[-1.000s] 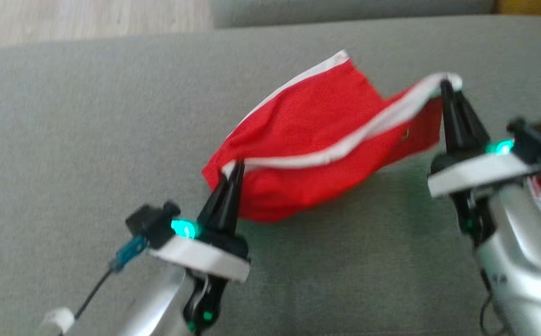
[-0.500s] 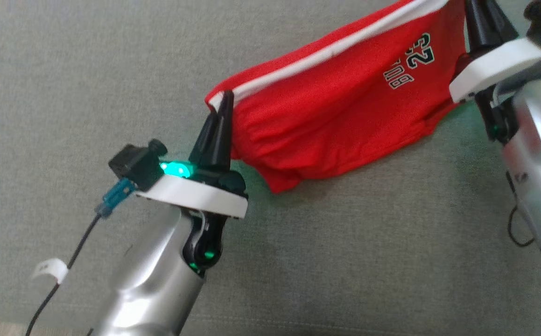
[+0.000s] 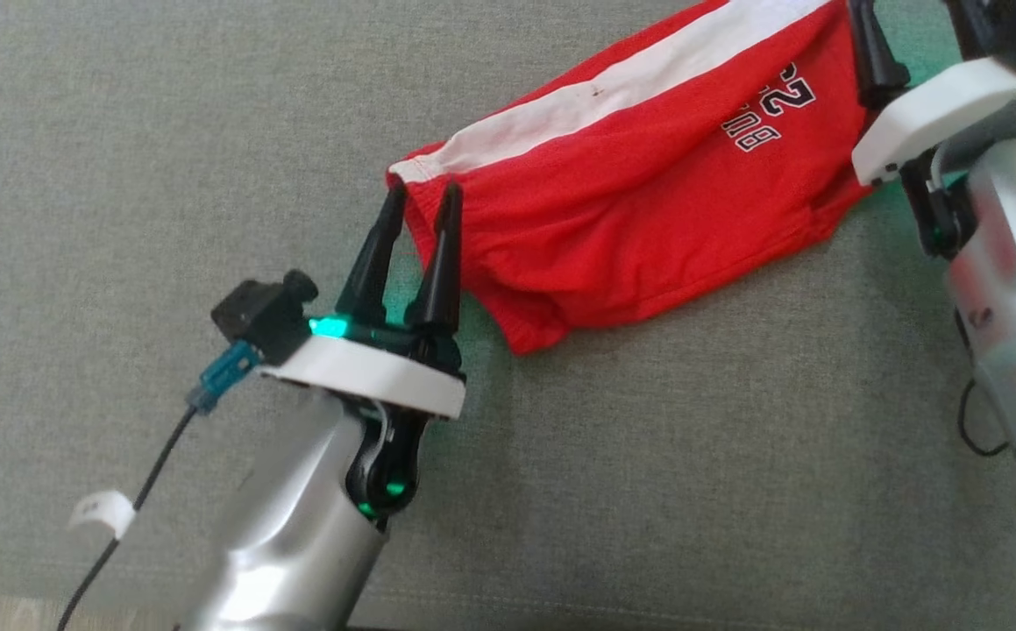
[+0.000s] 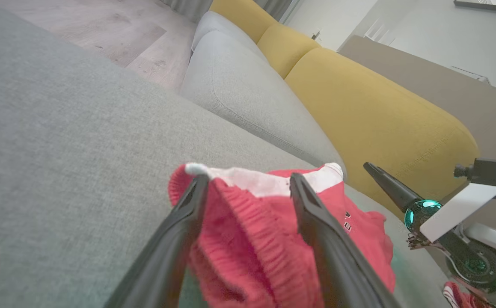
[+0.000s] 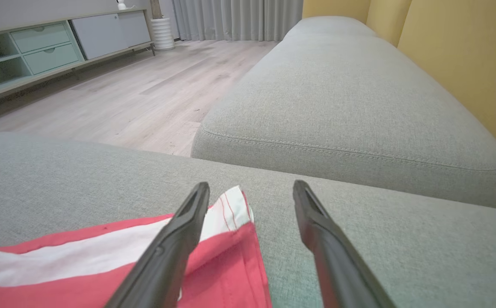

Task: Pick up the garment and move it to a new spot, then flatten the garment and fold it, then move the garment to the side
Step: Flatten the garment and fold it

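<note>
Grey sofa fabric makes the whole work surface: a wide seat cushion (image 3: 166, 175), with a second grey cushion (image 5: 350, 98) behind it, a yellow backrest (image 4: 380, 107) and a pale wooden floor (image 5: 123, 90) beside. The garment (image 3: 630, 237), red with a broad white band, lies stretched on the seat cushion between the two arms. In the head view its far end is cut off by the top edge, and the dark printed figures on it are upside down and only partly readable. The left gripper (image 3: 425, 191) has its fingers spread apart at the near, gathered end of the garment. In the left wrist view the bunched red hem sits between them, and the cloth is not pinched. The right gripper (image 5: 251, 186) has its fingers wide apart too and holds nothing. The white corner of the garment lies just beside one finger, partly hidden behind it. In the head view its fingertips are cut off at the top edge.
</note>
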### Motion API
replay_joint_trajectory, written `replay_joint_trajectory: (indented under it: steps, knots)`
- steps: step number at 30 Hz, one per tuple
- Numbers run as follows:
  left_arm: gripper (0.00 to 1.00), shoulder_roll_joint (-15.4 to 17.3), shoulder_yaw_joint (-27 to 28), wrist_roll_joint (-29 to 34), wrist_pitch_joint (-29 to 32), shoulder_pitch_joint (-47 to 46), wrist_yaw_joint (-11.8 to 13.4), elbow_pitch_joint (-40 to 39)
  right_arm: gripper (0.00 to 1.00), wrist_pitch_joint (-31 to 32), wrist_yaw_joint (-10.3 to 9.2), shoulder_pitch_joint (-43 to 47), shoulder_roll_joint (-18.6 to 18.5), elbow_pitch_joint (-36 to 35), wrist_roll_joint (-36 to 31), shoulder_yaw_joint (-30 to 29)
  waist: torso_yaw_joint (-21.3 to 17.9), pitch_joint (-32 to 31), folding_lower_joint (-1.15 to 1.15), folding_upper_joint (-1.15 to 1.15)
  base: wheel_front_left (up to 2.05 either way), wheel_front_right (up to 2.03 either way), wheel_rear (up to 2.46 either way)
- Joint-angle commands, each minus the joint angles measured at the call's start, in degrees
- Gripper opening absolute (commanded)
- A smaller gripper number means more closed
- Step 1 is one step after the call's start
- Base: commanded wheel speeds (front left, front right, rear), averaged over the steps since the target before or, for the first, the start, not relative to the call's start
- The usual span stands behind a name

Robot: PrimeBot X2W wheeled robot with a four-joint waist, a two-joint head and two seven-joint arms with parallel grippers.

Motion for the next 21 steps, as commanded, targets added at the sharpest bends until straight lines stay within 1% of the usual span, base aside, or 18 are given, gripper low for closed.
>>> replay_joint_trajectory:
  steps: [1,5,8,11,13,14,15,16,18,21]
  knots:
    - [1.00,0.41,1.58,0.63,-0.29,1.13,0.09,-1.17,1.00,-0.31,-0.04,1.31,0.50,-1.60,-0.40,0.09,-0.13,-0.17,0.00,0.00,0.00,0.00,0.00]
    - [1.00,0.41,2.57,1.65,-0.29,3.95,0.09,-1.26,1.00,-0.31,-0.04,3.98,0.43,0.49,-0.02,0.32,-0.29,-0.63,0.00,0.00,0.00,0.00,0.00]
    - [1.00,0.41,3.56,2.44,-0.29,6.54,0.09,-1.77,1.00,0.25,-0.04,5.37,0.42,5.64,0.40,1.30,0.05,-1.07,0.00,0.00,0.00,0.00,0.00]
    - [1.00,0.40,4.56,3.01,-0.29,7.73,0.09,-2.34,1.00,2.21,-0.04,5.92,1.43,8.39,1.65,2.52,0.50,-1.30,0.00,0.00,0.00,0.00,0.00]
    - [1.00,0.40,5.17,3.66,-0.29,8.21,0.09,-2.54,1.00,4.23,-0.04,6.44,2.09,9.60,2.89,3.68,0.75,-1.53,0.00,0.00,0.00,0.00,0.00]
    - [1.00,0.40,5.17,3.66,-0.29,8.21,0.09,-2.54,1.00,4.23,-0.04,6.44,2.09,9.60,2.89,3.68,0.75,-1.53,0.00,0.00,0.00,0.00,0.00]
    - [1.00,0.40,5.53,4.08,-0.29,8.42,0.09,-2.61,0.72,5.27,-0.04,6.72,2.23,10.09,3.53,4.24,0.85,-1.73,0.00,0.00,0.00,0.00,0.00]
    - [1.00,0.40,5.95,4.53,-0.29,8.65,0.09,-2.61,0.00,6.04,-0.04,7.09,2.31,10.36,4.10,4.92,0.95,-2.03,0.00,0.00,0.00,0.00,0.00]
    - [1.00,0.40,7.12,5.98,-0.29,9.10,0.09,-2.36,0.00,7.12,-0.04,8.08,2.35,10.65,5.38,6.08,0.89,-2.86,0.00,0.00,0.00,0.00,0.00]
    - [1.00,0.40,9.44,7.81,-0.29,10.18,0.09,-2.13,0.00,5.82,-0.04,9.77,1.93,10.30,7.48,6.90,0.27,-4.74,0.00,0.00,0.00,0.00,0.00]
